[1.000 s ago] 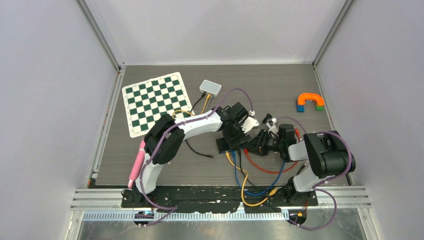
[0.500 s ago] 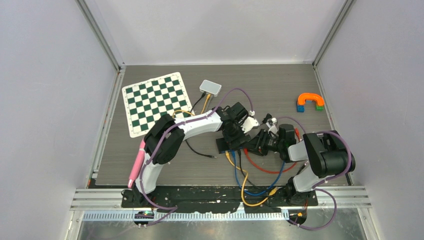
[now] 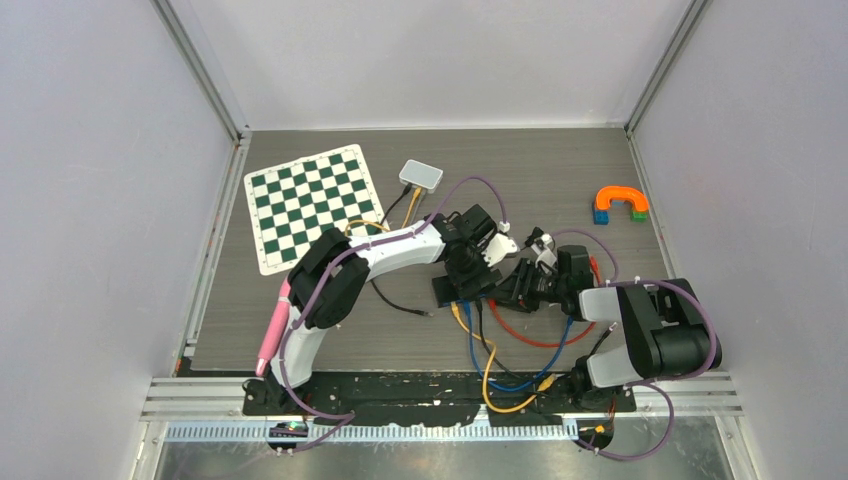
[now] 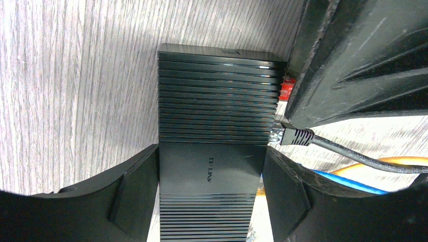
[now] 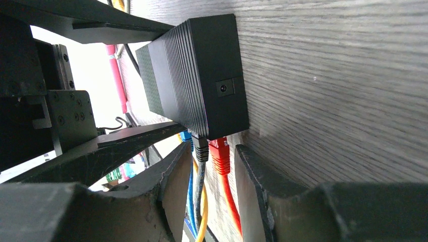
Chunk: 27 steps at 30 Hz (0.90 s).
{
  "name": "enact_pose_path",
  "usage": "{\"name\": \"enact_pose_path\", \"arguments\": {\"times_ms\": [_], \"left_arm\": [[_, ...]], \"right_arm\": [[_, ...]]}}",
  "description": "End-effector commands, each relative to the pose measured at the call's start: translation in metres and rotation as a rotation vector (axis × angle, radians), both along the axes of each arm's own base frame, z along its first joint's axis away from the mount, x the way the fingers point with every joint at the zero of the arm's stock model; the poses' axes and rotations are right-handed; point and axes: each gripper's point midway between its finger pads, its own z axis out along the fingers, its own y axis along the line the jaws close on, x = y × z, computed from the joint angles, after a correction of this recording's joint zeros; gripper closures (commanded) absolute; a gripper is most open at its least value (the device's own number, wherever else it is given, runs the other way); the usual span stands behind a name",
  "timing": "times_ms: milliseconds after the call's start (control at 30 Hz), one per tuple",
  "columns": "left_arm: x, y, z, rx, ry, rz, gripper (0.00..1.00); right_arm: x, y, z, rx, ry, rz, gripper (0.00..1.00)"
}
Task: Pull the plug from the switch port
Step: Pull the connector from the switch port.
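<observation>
- Plug point(image 5: 219, 150) is judged light and stiff, probably held by a small latch; it should be taken by its hard body, not by the soft cable.
- It is red and is seated at the end of the ribbed black switch point(image 5: 202, 70), just beside a black plug point(image 5: 201, 148).
- The right gripper point(image 5: 212, 156) is seen with jaws apart around both plugs, not clamped.
- The switch is clamped by the left gripper point(image 4: 209, 191).
</observation>
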Motion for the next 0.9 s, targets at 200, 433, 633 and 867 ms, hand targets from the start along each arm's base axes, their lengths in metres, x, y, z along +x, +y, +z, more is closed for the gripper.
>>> {"name": "enact_pose_path", "arguments": {"times_ms": [200,433,633,867], "left_arm": [[-0.011,-0.012,0.012,-0.056,0.036,-0.044,0.43],[-0.013,-0.013,0.012,-0.064,0.046,-0.049,0.44],[-0.014,-0.012,0.011,-0.062,0.048,-0.049,0.44],[-0.011,-0.011,0.014,-0.065,0.03,-0.05,0.45]], "right_arm": [[0.002,-0.003,-0.007,-0.019,-0.004,-0.046,0.57],[0.015,-0.004,-0.011,-0.018,0.018,-0.089,0.63],[0.016,-0.005,-0.013,-0.027,0.019,-0.095,0.68],[0.009,-0.009,-0.02,-0.068,0.028,-0.088,0.73]]}}
